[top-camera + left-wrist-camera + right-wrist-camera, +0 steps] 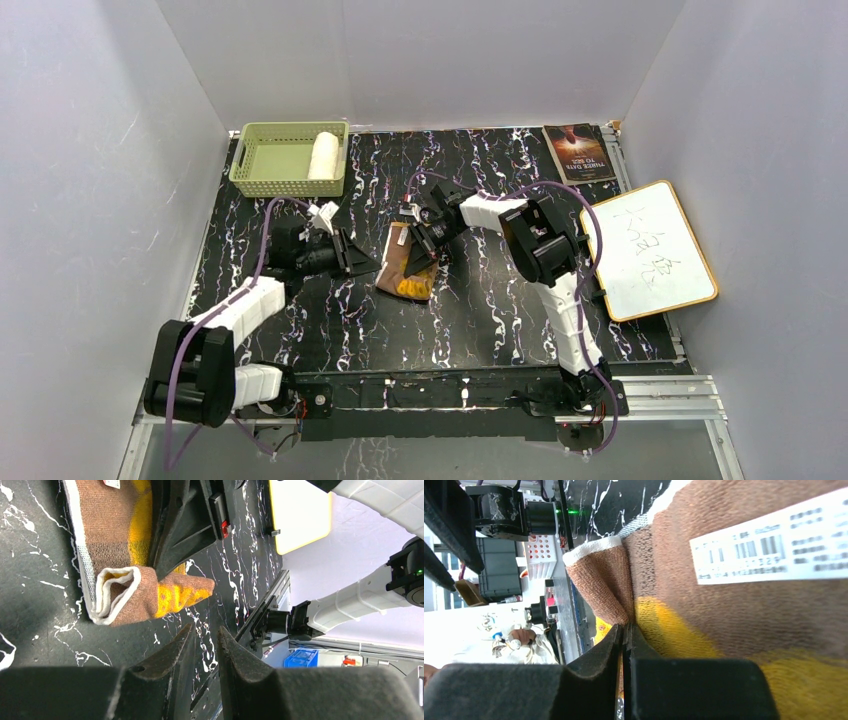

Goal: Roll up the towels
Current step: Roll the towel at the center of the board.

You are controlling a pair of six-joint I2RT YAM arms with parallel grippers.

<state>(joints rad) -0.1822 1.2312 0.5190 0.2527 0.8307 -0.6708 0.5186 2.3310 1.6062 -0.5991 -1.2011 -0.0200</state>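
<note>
My right gripper [625, 628] was pressed shut at a fold of the orange-brown towel [408, 268] lying on the table [480, 310] (label [769, 545] side up); whether cloth was really caught between the tips I couldn't quite tell. My left gripper [204, 639] stood slightly parted, empty, just beside the towel's curled corner. The cream towel [323, 155] sat rolled in the basket [262, 178]. Soft, light, floppy cloth, likely to spring open: best pinched at the hemmed edge
</note>
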